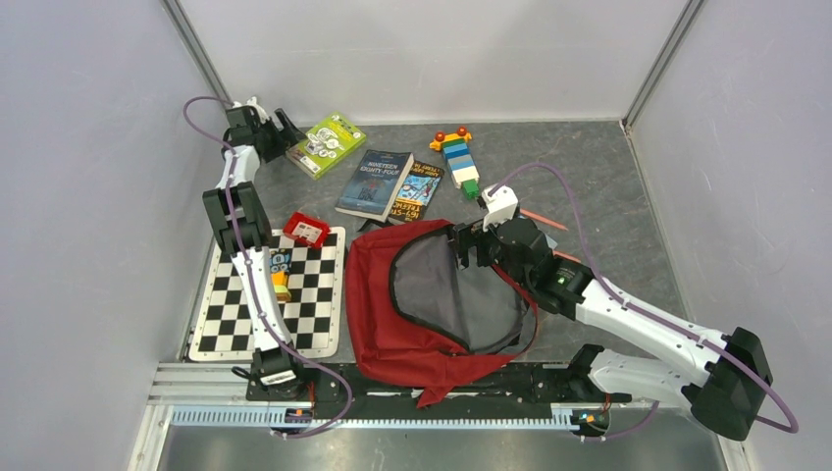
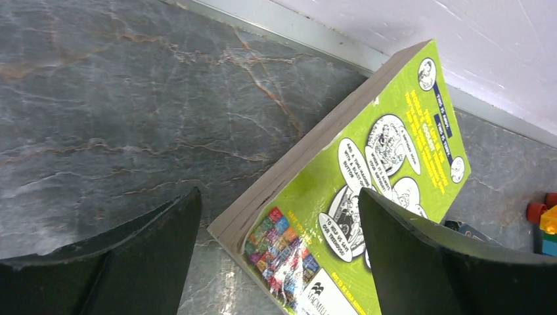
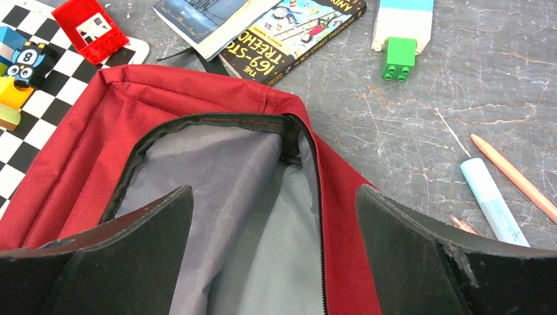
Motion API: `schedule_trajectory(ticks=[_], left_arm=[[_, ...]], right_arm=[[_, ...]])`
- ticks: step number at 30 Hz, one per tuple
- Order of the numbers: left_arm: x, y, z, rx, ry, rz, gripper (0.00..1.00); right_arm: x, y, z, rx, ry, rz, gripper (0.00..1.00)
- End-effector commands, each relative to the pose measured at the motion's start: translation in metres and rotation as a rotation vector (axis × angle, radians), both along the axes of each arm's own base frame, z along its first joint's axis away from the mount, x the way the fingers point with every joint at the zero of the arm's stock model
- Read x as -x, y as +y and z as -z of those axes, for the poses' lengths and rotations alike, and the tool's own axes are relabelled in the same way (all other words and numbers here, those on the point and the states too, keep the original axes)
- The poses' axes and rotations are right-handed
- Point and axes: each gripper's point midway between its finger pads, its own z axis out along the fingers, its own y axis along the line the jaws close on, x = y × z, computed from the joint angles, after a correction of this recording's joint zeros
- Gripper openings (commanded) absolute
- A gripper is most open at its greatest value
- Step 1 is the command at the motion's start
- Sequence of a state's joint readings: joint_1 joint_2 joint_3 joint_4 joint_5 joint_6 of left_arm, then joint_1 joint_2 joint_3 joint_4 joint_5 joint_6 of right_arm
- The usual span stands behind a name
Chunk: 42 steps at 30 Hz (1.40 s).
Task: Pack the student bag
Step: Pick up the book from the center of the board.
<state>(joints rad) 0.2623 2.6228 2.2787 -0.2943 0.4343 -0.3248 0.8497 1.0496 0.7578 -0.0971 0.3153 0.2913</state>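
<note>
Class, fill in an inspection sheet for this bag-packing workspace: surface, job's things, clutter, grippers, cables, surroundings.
Surface: grey marbled tabletop.
Job's things: student bag lies unzipped, grey lining showing.
Clutter: green book, dark book, treehouse book, block tower, chessboard, red box, pencil, marker.
Grippers: left gripper open over green book; right gripper open over the bag's mouth.
Cables: purple cable along each arm.
Surroundings: pale walls; metal rail at near edge.

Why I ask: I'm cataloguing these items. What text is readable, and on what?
"NINETEEN EIGHTY-FOUR": on the dark book.
"THE 169-ST... TREEHO...", partly cut off: on the colourful book.
"MACMILL...", cut off at the edge: on the green book.
No text, only a face: on the black toy block.
The green book's speech bubbles are too small to read.
</note>
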Motion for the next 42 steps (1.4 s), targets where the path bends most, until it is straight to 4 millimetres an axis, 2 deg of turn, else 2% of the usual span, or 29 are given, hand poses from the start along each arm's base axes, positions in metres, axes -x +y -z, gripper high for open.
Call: schedule_trajectory(ticks=[1, 5, 9, 14, 17, 18, 21, 26, 29, 32, 39, 42], left_arm=[[0.011, -0.022, 0.006, 0.103, 0.034, 0.042, 0.93], [0.019, -0.025, 0.005, 0.117, 0.063, 0.037, 0.85], [0.027, -0.027, 0.013, 0.092, 0.13, 0.016, 0.7], [0.039, -0.025, 0.019, 0.072, 0.202, -0.005, 0.41], [0.048, -0.032, 0.011, 0.099, 0.205, 0.015, 0.08], [0.051, -0.035, 0.007, 0.111, 0.201, 0.019, 0.02], [0.059, -0.04, -0.018, 0.14, 0.141, -0.001, 0.02], [0.064, -0.055, -0.095, 0.29, -0.033, -0.057, 0.02], [0.074, -0.066, -0.142, 0.38, -0.14, -0.067, 0.02], [0.091, -0.07, -0.183, 0.417, -0.227, -0.082, 0.02], [0.151, -0.093, -0.257, 0.531, -0.377, -0.1, 0.02], [0.178, -0.111, -0.274, 0.564, -0.401, -0.106, 0.02]], right_arm=[[-0.008, 0.009, -0.031, -0.075, -0.057, 0.002, 0.97], [-0.007, 0.008, -0.034, -0.09, -0.068, 0.003, 0.97], [-0.006, 0.005, -0.036, -0.095, -0.079, 0.008, 0.96], [-0.004, -0.002, -0.039, -0.101, -0.093, 0.023, 0.97], [-0.004, -0.005, -0.04, -0.105, -0.098, 0.037, 0.97], [-0.004, -0.006, -0.041, -0.106, -0.101, 0.04, 0.96], [-0.003, -0.008, -0.044, -0.117, -0.105, 0.047, 0.97], [-0.001, -0.013, -0.046, -0.134, -0.113, 0.065, 0.97], [0.001, -0.018, -0.048, -0.151, -0.121, 0.074, 0.97], [0.002, -0.023, -0.046, -0.163, -0.109, 0.102, 0.96], [0.004, -0.016, -0.052, -0.272, -0.069, 0.113, 0.98], [0.005, -0.011, -0.054, -0.303, -0.059, 0.098, 0.98]])
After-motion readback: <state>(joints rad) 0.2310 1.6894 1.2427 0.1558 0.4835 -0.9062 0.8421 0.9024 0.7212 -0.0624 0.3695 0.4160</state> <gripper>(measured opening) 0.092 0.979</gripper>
